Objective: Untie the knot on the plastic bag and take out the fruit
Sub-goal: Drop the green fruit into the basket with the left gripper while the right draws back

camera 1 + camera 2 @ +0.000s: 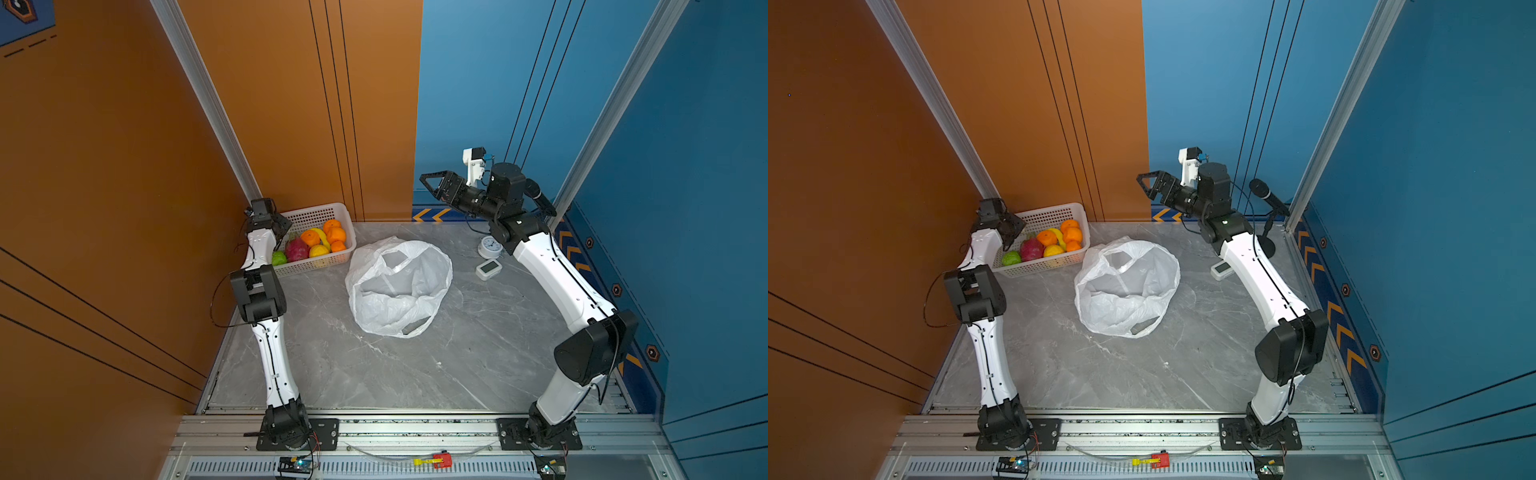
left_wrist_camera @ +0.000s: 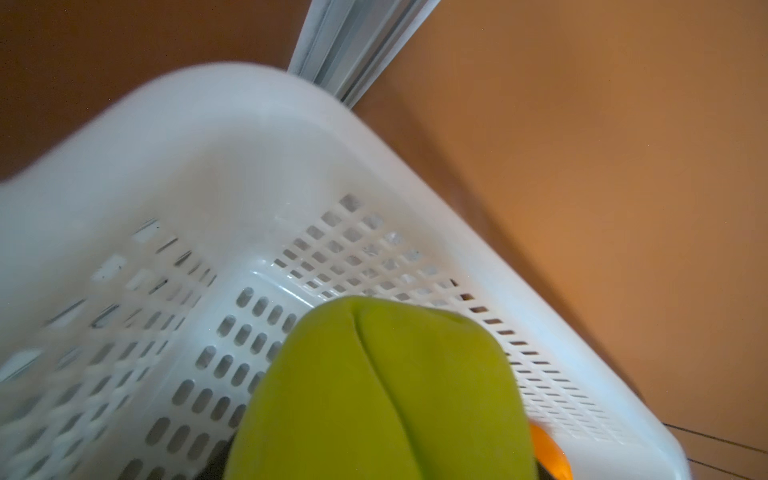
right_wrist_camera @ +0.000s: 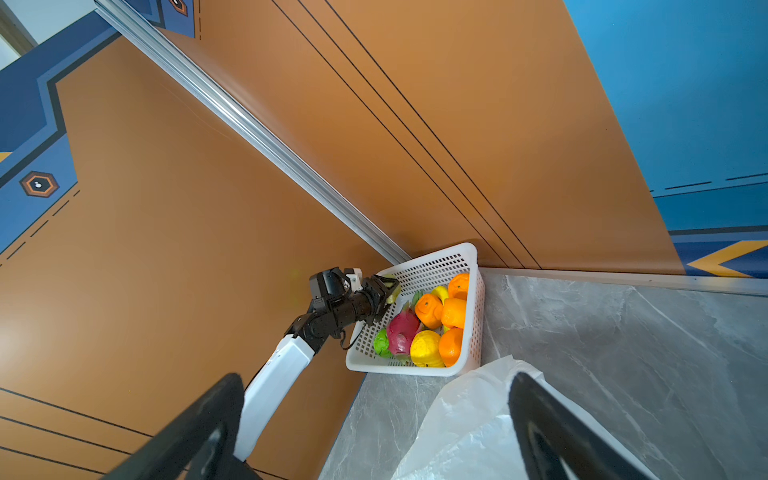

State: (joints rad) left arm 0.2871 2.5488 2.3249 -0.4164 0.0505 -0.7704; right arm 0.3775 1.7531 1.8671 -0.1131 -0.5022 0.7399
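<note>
- Grey marble-patterned tabletop (image 1: 374, 374) runs back from the aluminium front rail (image 1: 415, 428), where both arm bases are bolted.
- Mid-table lies the thin, crinkly white plastic bag (image 1: 399, 286), slumped, with its mouth gaping upward and its two loop handles (image 1: 411, 330) lying apart.
- To its right sits a small white rectangular display unit (image 1: 488, 269), and just behind that a round white clock (image 1: 488, 246).
- At the far left, a white perforated plastic basket (image 1: 316, 208) holds several oranges (image 1: 336, 235), a pink-red dragon fruit (image 1: 297, 249), a green round fruit (image 1: 279, 257), a yellow-orange fruit (image 1: 319, 250) and a curved yellow banana (image 1: 322, 237).
- Over the basket's left end hangs the left gripper (image 3: 388, 291), its jaws opening around a yellow-green round fruit (image 2: 382, 395).
- Above the table's far edge, the right gripper (image 1: 428, 185) points left with its jaws spread wide and empty.
- Orange wall panels (image 1: 104, 166) back the basket, and blue wall panels (image 1: 478, 83) back the right arm.
</note>
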